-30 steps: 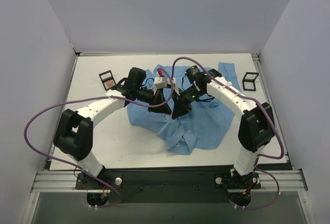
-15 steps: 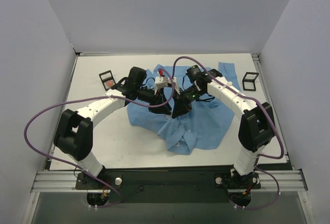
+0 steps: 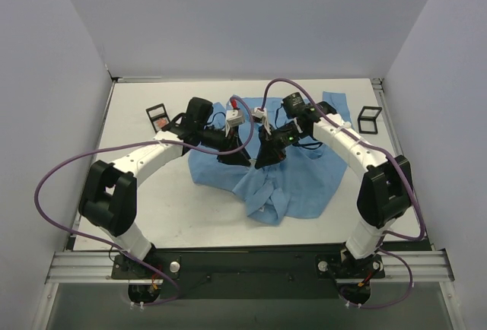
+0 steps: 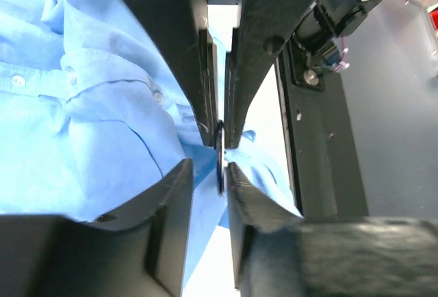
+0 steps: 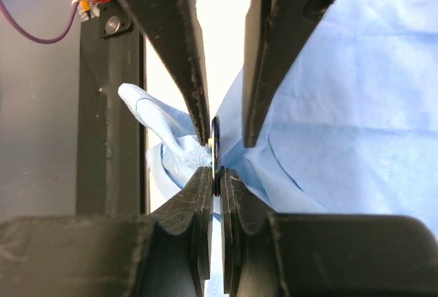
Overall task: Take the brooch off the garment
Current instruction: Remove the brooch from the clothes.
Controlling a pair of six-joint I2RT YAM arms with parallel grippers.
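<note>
The brooch shows edge-on as a thin dark disc pinned in a raised fold of the garment, a light blue shirt spread on the table. My right gripper is shut on the disc's lower rim. My left gripper faces it from the other side, its jaws apart around the brooch. One pad lies near the disc and the other stands off over cloth. In the top view both grippers, left and right, meet over the shirt's middle and hide the brooch.
Two small black rectangular frames stand on the white table, one at the back left and one at the back right. Purple cables loop over both arms. Grey walls enclose the table on three sides.
My left gripper's jaws have parted from the brooch. The right gripper stays shut on it, and the right arm has swung slightly outward.
</note>
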